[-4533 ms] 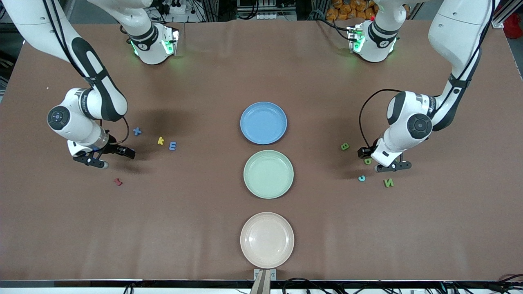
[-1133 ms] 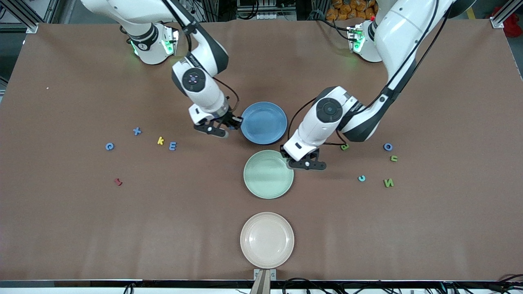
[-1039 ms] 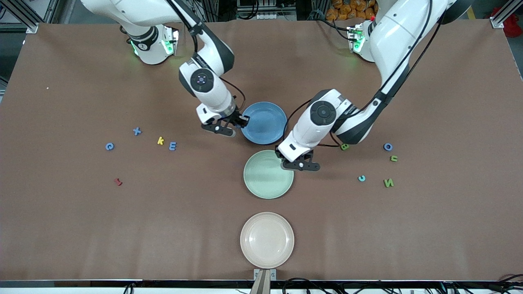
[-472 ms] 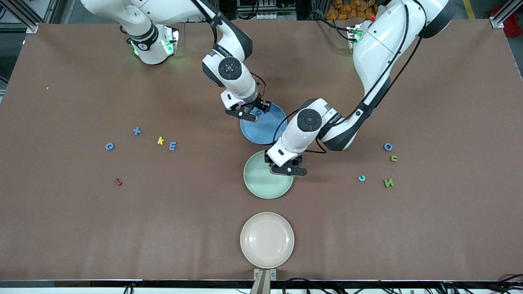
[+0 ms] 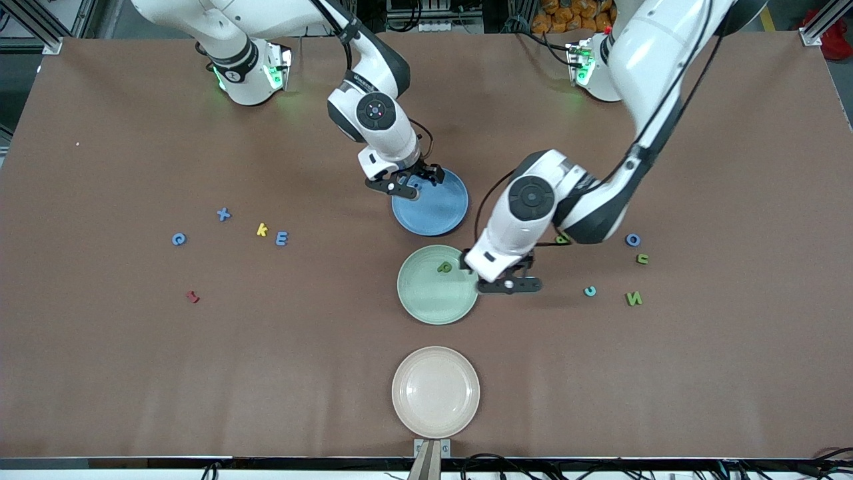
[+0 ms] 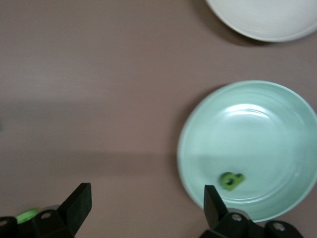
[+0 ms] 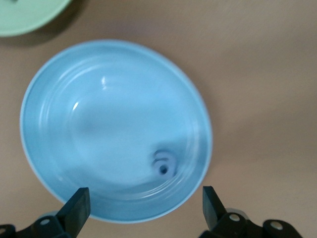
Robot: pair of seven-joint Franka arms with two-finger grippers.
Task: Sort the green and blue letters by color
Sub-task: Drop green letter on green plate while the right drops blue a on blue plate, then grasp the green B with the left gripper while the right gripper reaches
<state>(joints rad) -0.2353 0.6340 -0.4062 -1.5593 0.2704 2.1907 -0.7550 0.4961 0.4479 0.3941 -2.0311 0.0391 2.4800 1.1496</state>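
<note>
My right gripper [image 5: 404, 184] is open and empty over the rim of the blue plate [image 5: 440, 213]. A blue letter [image 7: 164, 165] lies in that plate [image 7: 116, 129], just ahead of the gripper [image 7: 143, 206]. My left gripper [image 5: 510, 284] is open and empty, high over the table beside the green plate [image 5: 426, 300], toward the left arm's end. A green letter [image 5: 444, 267] lies in the green plate; the left wrist view shows the letter [image 6: 231, 180], the plate [image 6: 257, 129] and the gripper [image 6: 146, 208].
Blue C [image 5: 178, 239], x [image 5: 224, 214] and E [image 5: 282, 238], a yellow k [image 5: 262, 230] and a dark red letter [image 5: 192, 297] lie toward the right arm's end. Blue O [image 5: 632, 239], green u [image 5: 642, 259], green N [image 5: 634, 299], teal c [image 5: 590, 291] lie toward the left arm's. A beige plate [image 5: 435, 392] sits nearest the camera.
The left gripper has left the green letter in the green plate and moved off it toward the left arm's end. The right gripper stays over the blue plate.
</note>
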